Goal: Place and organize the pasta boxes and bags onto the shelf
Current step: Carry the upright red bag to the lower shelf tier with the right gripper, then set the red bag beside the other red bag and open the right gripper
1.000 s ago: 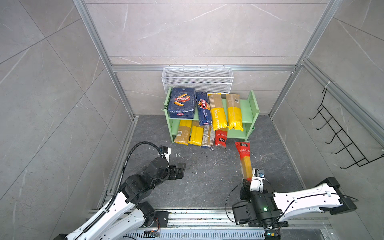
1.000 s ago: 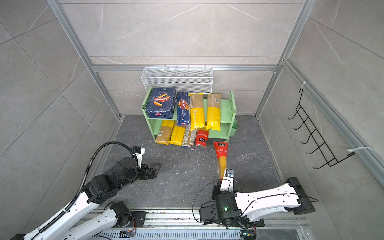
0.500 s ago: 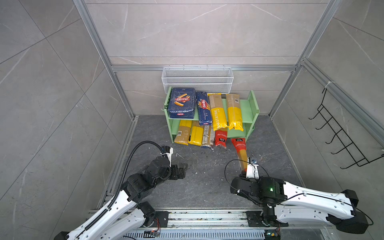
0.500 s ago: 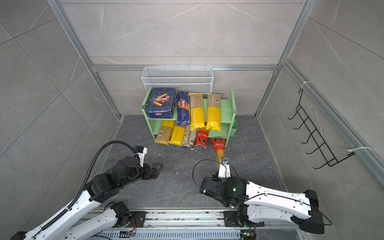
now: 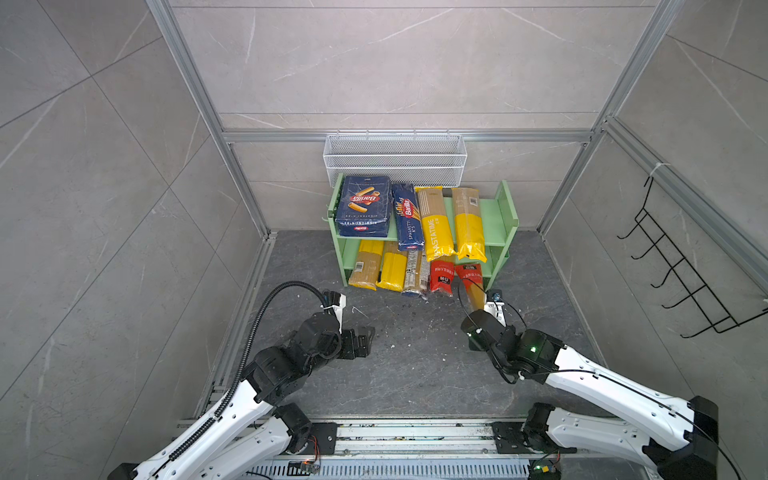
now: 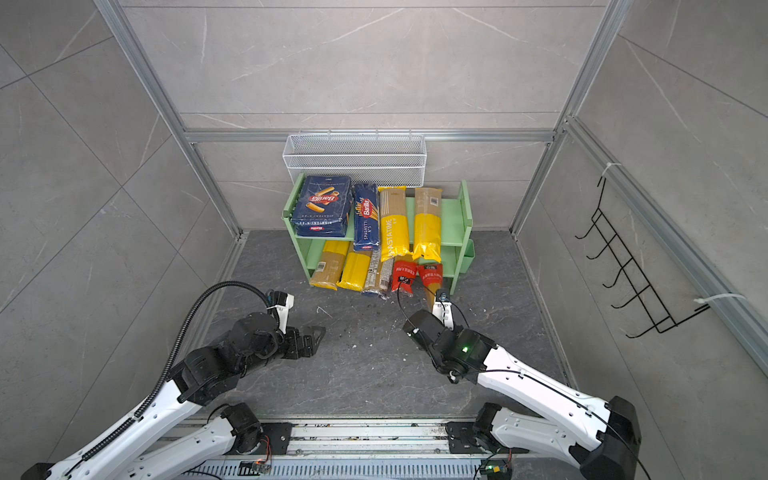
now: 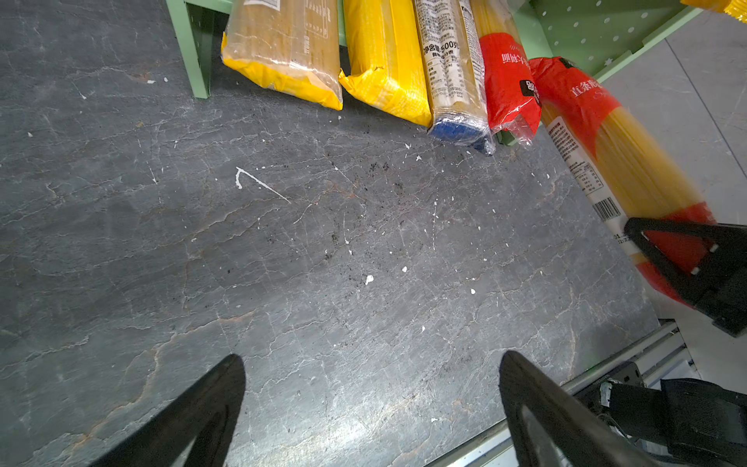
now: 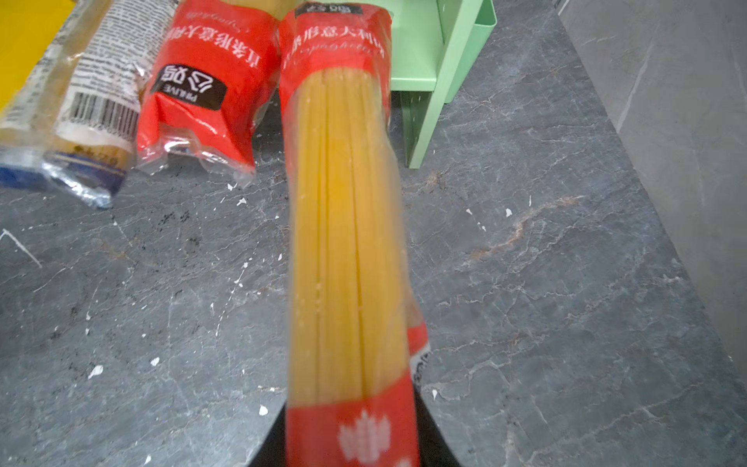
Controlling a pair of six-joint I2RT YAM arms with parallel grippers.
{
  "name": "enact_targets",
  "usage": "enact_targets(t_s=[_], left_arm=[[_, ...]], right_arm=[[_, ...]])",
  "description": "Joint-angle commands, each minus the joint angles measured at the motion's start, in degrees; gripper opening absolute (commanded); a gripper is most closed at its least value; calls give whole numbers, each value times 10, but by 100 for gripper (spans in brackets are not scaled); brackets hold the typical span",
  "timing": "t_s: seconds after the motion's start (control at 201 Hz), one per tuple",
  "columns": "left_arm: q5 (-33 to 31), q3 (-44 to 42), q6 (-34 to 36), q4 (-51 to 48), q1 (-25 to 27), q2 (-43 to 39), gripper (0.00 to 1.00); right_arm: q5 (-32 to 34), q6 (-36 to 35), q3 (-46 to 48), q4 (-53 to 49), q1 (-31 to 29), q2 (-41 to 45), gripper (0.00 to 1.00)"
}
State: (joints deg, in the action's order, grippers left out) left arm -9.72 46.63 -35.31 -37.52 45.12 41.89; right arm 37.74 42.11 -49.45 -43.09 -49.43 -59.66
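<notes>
Standing at the front rail, I see the right gripper (image 8: 351,453) closed narrowly on the near red end of a red-ended packet (image 5: 473,286), its black fingers (image 7: 727,283) pressed against the sides of the bundle. The packet stretches away from the gripper toward the shelf (image 5: 505,216). Its far red end sits at the mouth of the lower tier, just beside a second red packet (image 5: 441,277) on its left and close to the shelf's right side panel. Most of its length juts out over the dark stone floor (image 5: 415,361). Whether the far end rests on the lower board or hangs just above it, I cannot tell.

The left gripper (image 7: 372,358) hovers well above bare floor, well apart from the shelf, its jaws spread wide with nothing between them.

On the top tier, from left to right, lie the wide Barilla box (image 5: 363,205), the narrow Barilla box (image 5: 407,218) and two yellow packets (image 5: 434,228). They sit side by side, and the narrow box and the packets overhang the front edge. In the lower tier, left of the second red packet, lie a clear printed packet (image 5: 417,276) and two more yellow bags (image 5: 392,270), their ends poking out toward the floor.

A white mesh basket (image 5: 395,160) hangs on the back wall just above the shelf. A black hook rack (image 5: 681,266) is fixed to the right wall.
</notes>
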Motion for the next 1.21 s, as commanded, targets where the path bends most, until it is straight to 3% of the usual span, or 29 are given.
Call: enact_targets(t_s=[0.0,0.548,0.817,1.2], left_arm=[[-20,33,21,1,2,5,100],[-30,64,34,3,2,54,100],[-34,73,38,9,2,72,100],[-34,84,44,12,1,96,100]], right_arm=[[15,-50,2,109,29,-3,0],[-72,-107,-2,299,153,-151,0],[-112,-129,-29,349,203,-221,0],[-116,-155,-72,368,229,-282,2]])
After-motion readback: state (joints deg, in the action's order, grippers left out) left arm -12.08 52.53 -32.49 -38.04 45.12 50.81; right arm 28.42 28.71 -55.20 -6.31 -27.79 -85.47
